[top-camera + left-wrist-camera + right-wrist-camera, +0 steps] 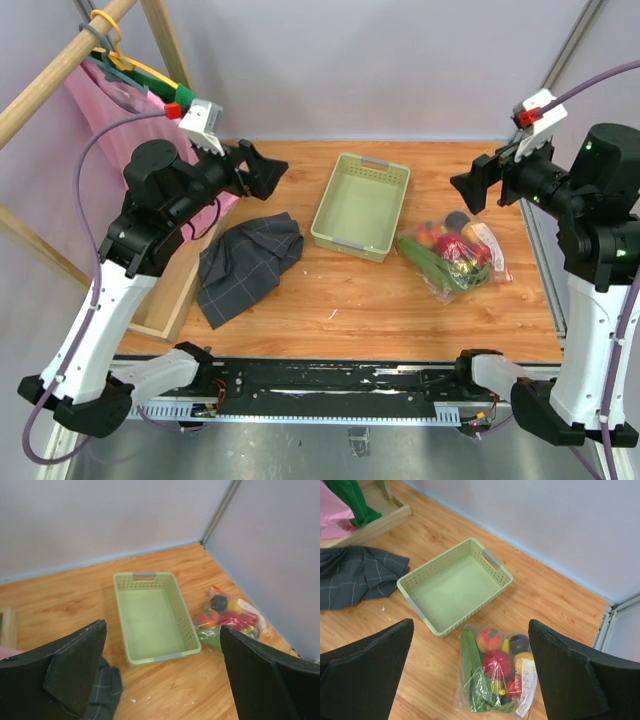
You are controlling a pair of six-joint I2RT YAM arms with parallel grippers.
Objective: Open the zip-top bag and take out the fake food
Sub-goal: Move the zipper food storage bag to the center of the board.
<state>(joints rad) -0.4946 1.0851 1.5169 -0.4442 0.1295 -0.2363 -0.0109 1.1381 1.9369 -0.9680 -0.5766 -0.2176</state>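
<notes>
Both arms stand raised, elbows bent; the left hand [266, 170] and right hand [472, 182] hang spread wide, empty. The zip-top bag [456, 264], fake food [449, 244] inside, lies at the tray's [347, 243] four o'clock.

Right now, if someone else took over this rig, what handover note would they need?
Left claw: open, empty, raised over the table's left side.
Right claw: open, empty, raised at the right, beyond the bag.
Zip-top bag: lies on the table just right of the pale green tray, neither claw touching it.
Fake food: all inside the bag; the tray holds nothing.
Done: nothing yet.
Left: grip the bag, pull the zip open, take the food out.
</notes>
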